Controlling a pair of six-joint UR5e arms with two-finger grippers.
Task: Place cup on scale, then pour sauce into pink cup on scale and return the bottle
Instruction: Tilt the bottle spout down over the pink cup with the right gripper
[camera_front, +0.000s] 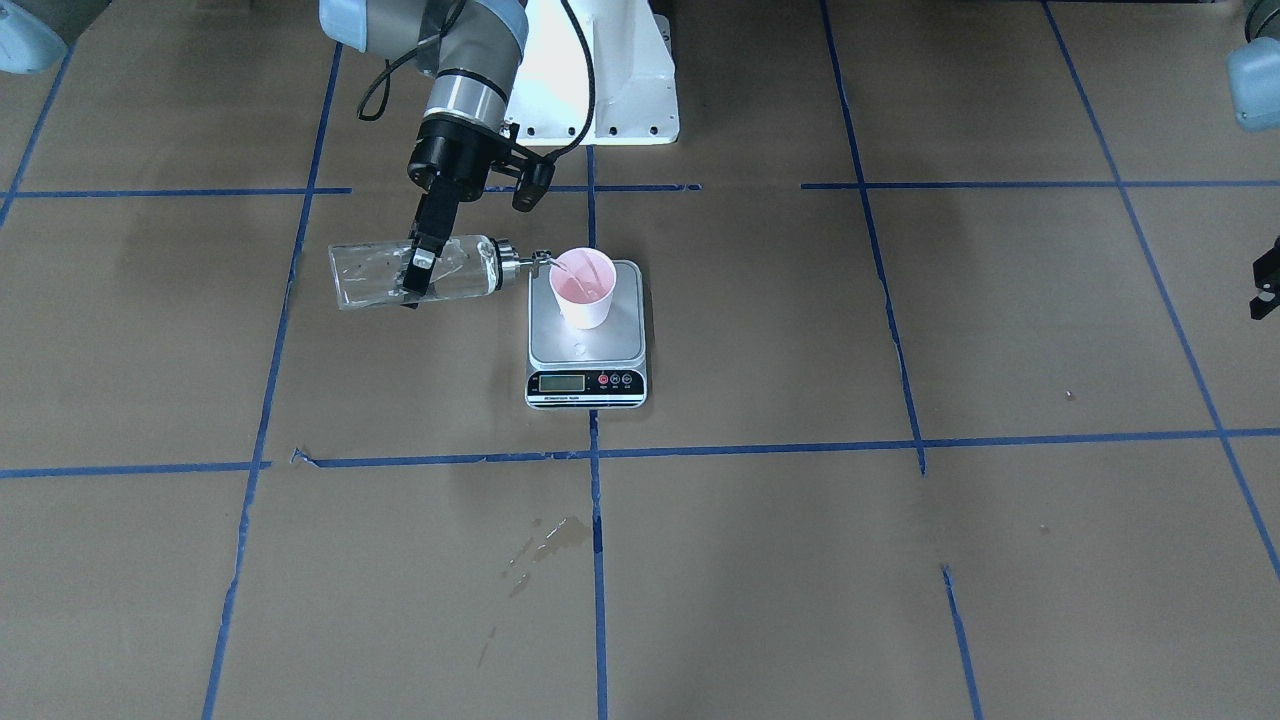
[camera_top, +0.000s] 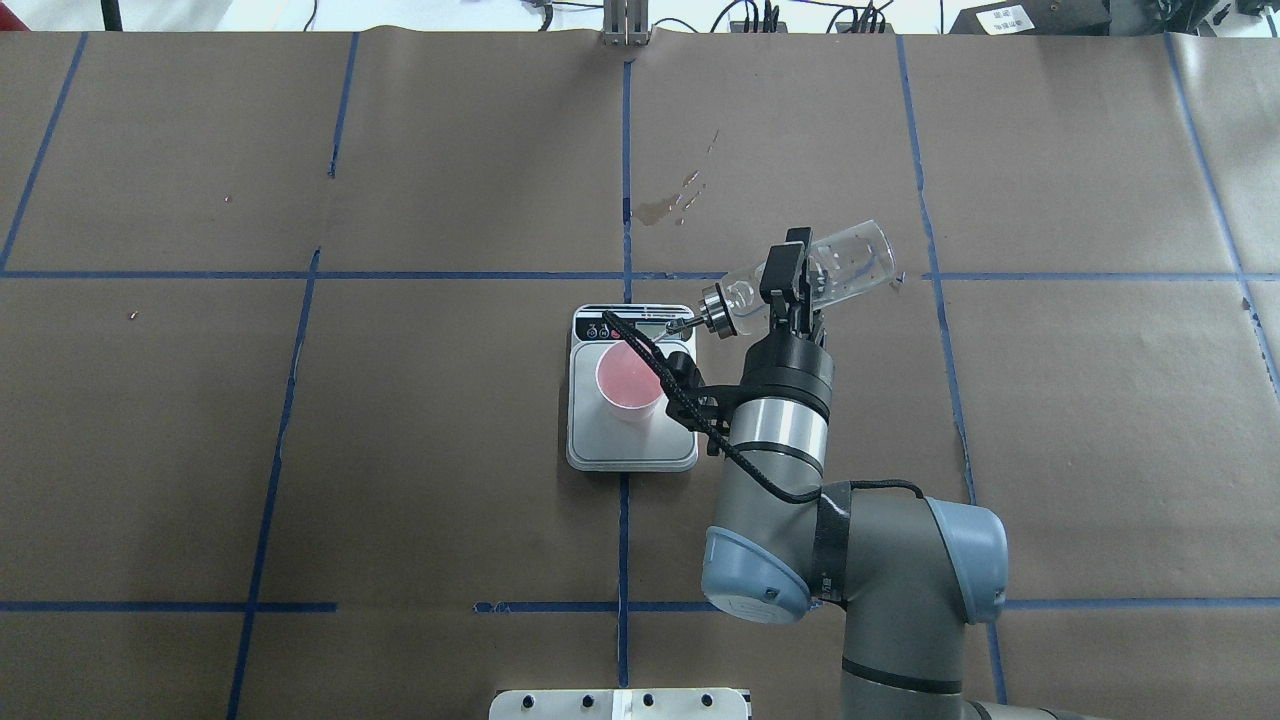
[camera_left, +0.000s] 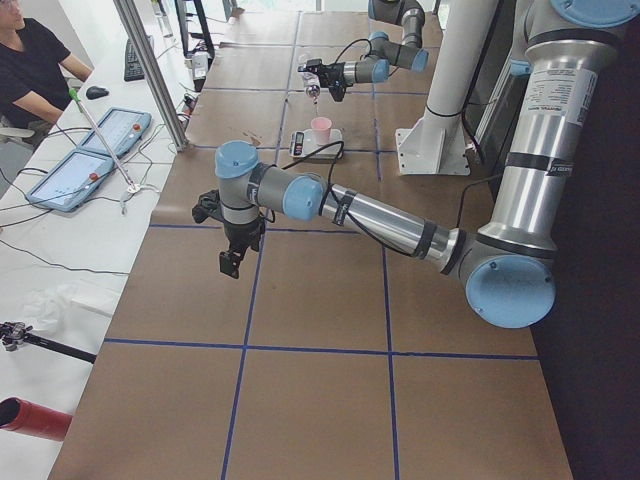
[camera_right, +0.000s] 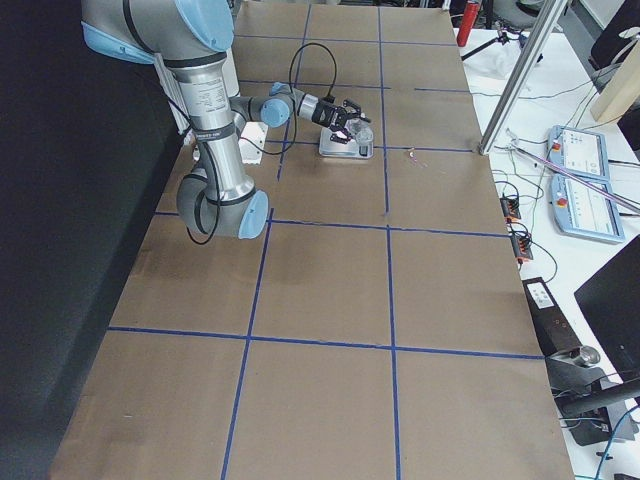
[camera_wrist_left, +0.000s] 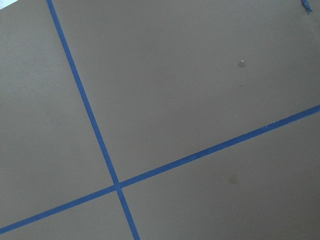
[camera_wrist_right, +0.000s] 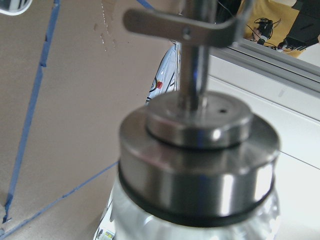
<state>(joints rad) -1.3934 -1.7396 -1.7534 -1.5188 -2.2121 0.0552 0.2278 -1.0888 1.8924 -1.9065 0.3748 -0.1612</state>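
The pink cup (camera_front: 585, 288) stands upright on the silver scale (camera_front: 586, 350), towards its back half; both also show in the overhead view, the cup (camera_top: 628, 382) and the scale (camera_top: 600, 450). My right gripper (camera_front: 418, 272) is shut on the clear glass bottle (camera_front: 370, 275) and holds it almost level, with its metal spout (camera_front: 540, 260) at the cup's rim. Clear sauce (camera_front: 465, 280) lies in the bottle's lower side. The right wrist view shows the metal collar (camera_wrist_right: 197, 165) close up. My left gripper (camera_left: 232, 262) hangs far off over bare paper; I cannot tell its jaws.
A wet stain (camera_front: 550, 538) marks the brown paper in front of the scale. The white robot base (camera_front: 600, 80) stands behind the scale. An operator (camera_left: 30, 60) sits beyond the table's edge beside control tablets (camera_left: 90, 160). Blue tape lines cross the table.
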